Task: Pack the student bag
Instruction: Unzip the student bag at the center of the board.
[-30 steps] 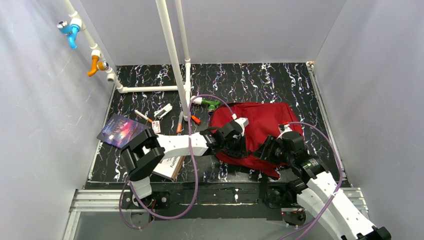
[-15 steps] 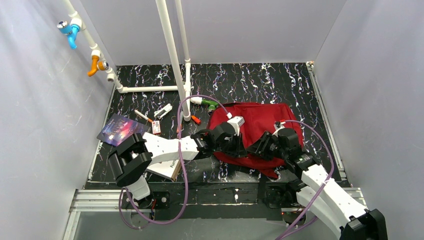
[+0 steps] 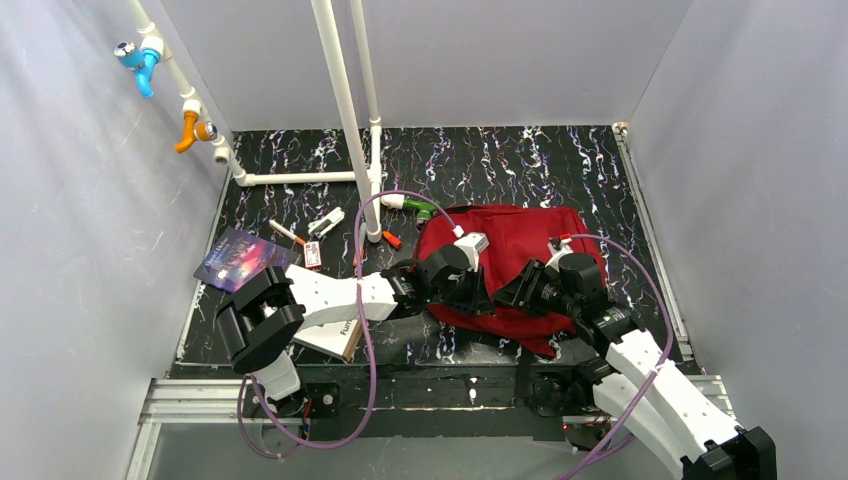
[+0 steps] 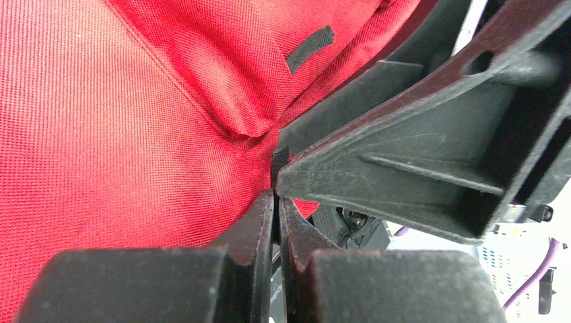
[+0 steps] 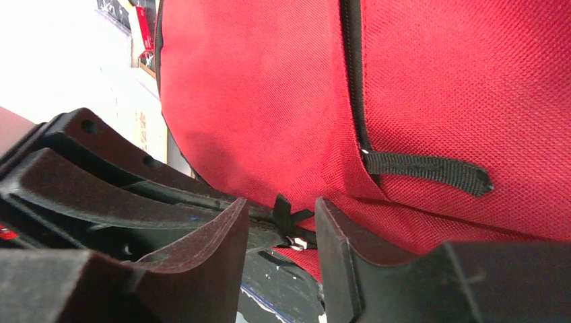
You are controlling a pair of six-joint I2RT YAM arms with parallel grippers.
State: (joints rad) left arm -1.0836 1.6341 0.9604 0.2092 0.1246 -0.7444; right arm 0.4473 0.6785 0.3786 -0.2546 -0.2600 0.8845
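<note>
The bag [image 3: 520,240] is lying flat on the counter [image 3: 520,160], right of centre and toward the near edge, with its red fabric facing up. A small black tab [image 4: 280,160] at its near edge is being pinched by the left gripper [image 4: 276,196], whose jaws are clenched on it with barely a slit showing between them. The right gripper [image 5: 281,203] is being held just beside the left one, tip to tip. Its jaws are released and are standing apart on either side of the same tab; whether it is being touched by them cannot be told.

A black zipper line [image 5: 351,74] and a flat black loop [image 5: 431,171] are being shown on the fabric beyond the right jaws.

On the left part of the counter, well apart from the bag, a dark book [image 3: 240,258] and several pens [image 3: 285,232] are lying. A second book [image 3: 340,335] is being partly covered by the left arm [image 3: 340,295]. A green tap on a white pipe fitting is just beside the bag's far left corner, near the foot of the white pipes [image 3: 345,120].
</note>
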